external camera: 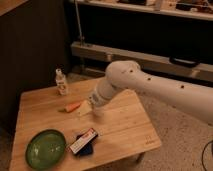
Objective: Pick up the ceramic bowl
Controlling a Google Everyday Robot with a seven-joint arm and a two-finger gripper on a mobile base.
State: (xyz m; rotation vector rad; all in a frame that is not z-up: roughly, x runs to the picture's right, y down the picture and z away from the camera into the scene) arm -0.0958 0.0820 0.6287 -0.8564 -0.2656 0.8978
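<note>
The ceramic bowl [46, 148] is a wide, shallow, glossy green bowl at the front left of the wooden table [125, 132]. It stands upright and nothing touches it. My white arm [150, 85] reaches in from the right. The gripper [85, 107] is over the middle of the table, just right of an orange carrot [73, 106]. It is well behind and to the right of the bowl.
A small clear bottle [61, 82] stands at the back left of the table. A white and red packet [83, 141] lies on a dark blue item [89, 149] just right of the bowl. Dark shelving [150, 30] runs behind the table.
</note>
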